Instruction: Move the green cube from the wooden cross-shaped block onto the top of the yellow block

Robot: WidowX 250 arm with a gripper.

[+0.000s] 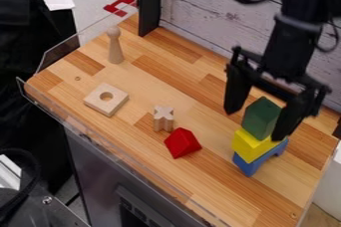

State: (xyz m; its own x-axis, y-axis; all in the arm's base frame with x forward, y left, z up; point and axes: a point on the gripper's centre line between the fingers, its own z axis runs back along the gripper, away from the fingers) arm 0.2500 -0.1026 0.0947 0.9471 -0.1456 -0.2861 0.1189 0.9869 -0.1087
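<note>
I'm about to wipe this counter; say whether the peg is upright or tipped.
Upright: the peg stands on its wider end, round head on top.

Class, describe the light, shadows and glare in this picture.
Camera view: light looks soft on the wooden tabletop, with only faint shading around the red block; pale glints along the clear edging; the black gripper nearly a silhouette.

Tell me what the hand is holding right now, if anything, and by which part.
Nothing appears held: the hand is open, fingers either side of the dark green, angular, apparently wooden block, with a gap visible on one side.
</note>
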